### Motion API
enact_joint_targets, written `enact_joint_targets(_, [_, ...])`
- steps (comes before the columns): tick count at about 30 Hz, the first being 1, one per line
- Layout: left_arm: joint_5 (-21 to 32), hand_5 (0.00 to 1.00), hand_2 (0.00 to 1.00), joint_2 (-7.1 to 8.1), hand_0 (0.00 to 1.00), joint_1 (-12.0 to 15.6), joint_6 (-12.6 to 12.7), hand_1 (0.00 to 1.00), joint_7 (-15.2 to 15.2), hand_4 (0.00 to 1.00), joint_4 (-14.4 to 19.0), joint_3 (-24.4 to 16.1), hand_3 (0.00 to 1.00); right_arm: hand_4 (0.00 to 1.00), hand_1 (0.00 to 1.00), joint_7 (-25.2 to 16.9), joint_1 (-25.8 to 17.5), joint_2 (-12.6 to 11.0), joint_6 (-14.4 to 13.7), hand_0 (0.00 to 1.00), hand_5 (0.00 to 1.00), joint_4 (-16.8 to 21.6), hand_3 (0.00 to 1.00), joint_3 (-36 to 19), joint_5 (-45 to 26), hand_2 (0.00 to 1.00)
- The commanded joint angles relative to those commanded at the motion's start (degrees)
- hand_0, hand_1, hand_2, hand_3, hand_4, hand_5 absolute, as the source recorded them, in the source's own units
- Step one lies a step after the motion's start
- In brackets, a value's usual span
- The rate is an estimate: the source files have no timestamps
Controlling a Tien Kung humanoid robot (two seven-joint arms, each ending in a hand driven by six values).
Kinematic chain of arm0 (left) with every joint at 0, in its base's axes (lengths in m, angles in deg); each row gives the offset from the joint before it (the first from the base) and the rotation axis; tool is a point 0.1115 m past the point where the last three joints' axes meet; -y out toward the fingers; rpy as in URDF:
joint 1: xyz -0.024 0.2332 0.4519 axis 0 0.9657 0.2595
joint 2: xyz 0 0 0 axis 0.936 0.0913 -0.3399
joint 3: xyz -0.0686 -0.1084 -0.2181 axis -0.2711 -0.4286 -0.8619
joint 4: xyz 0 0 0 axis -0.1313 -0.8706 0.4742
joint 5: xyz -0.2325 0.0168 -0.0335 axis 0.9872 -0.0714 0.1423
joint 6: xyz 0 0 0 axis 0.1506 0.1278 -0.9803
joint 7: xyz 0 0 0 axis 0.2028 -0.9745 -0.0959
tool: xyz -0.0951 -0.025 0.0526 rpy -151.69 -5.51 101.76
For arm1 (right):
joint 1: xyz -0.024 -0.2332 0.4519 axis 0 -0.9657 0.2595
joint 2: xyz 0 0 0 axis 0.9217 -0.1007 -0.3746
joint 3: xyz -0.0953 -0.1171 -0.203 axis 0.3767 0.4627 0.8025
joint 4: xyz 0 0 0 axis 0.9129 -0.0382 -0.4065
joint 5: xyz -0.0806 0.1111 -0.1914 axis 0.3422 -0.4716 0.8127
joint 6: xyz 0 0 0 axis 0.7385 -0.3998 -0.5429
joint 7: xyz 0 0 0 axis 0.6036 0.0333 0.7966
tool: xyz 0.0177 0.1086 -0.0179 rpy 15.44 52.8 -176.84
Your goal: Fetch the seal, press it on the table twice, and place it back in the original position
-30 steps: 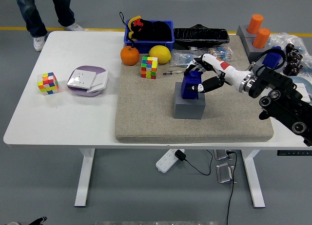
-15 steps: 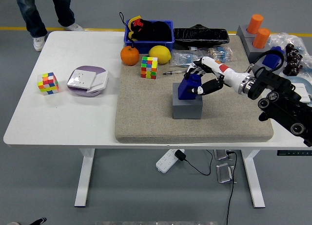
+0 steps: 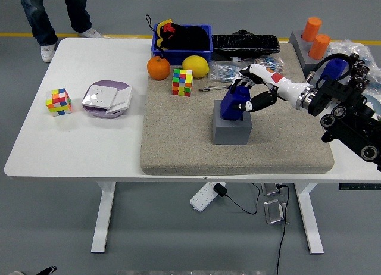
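I am holding the blue seal (image 3: 233, 105) with the right hand (image 3: 253, 91), its fingers (image 3: 244, 106) curling around the seal's body as it is sitting on the grey block (image 3: 231, 131) on the worktop (image 3: 89, 144). I am judging a straight vertical lift best, so the block is not dragged along.

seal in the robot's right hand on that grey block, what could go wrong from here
The right hand has its fingers and thumb around the blue seal, but the seal could still tilt or slip as it moves. The grey block under it sits loose on the mat and might get dragged or tipped. A pen-like item and a colour cube lie close by and could be knocked.
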Motion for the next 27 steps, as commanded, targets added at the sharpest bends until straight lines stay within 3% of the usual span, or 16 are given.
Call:
enact_joint_targets(11, [0.2, 0.42, 0.775, -0.04, 0.814, 0.0, -0.1, 0.807, 0.0, 0.704, -0.1, 0.1, 0.816, 0.602, 0.319, 0.7, 0.6, -1.0, 1.1, 0.405, 0.002, 1.3, 0.323, 0.5, 3.9, 0.334])
enact_joint_targets(27, [0.1, 0.421, 0.775, -0.18, 0.814, -0.1, -0.1, 0.806, 0.0, 0.704, -0.1, 0.0, 0.816, 0.6, 0.316, 0.4, 1.3, -0.4, 0.5, 0.401, 0.002, 1.7, 0.321, 2.5, 5.9, 0.333])
